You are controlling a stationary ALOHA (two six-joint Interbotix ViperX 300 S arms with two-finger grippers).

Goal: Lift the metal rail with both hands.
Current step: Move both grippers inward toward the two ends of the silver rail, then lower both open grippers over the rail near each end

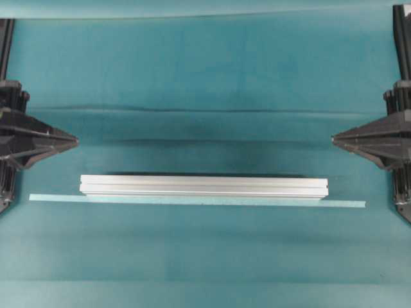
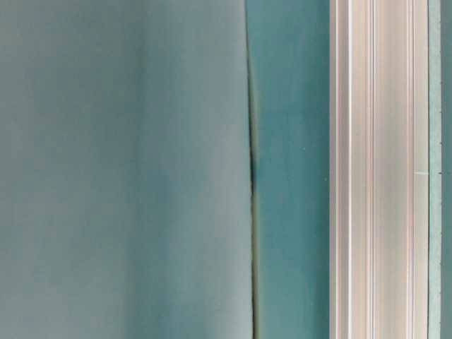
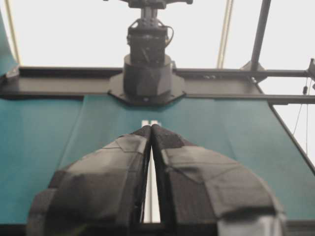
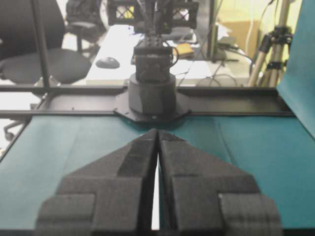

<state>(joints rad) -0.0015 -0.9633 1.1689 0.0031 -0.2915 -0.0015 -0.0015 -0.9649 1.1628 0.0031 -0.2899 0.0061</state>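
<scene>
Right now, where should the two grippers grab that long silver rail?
Probably near its two ends, one gripper each, coming down from above. The metal rail lies flat and long, so spaced grips keep it level. The pale strip hugs its near side.

The metal rail (image 1: 203,185) is brushed silver aluminium with a soft sheen; the flat strip (image 1: 196,200) beside it is pale and matt; the teal cloth (image 1: 205,70) is matt and creased; the gripper fingers (image 3: 108,182) are matt black

One metal rail (image 1: 203,185); one pale flat strip (image 1: 197,200) alongside it; one teal cloth (image 1: 205,70); two black grippers, left gripper (image 1: 76,141) and right gripper (image 1: 334,137).
</scene>
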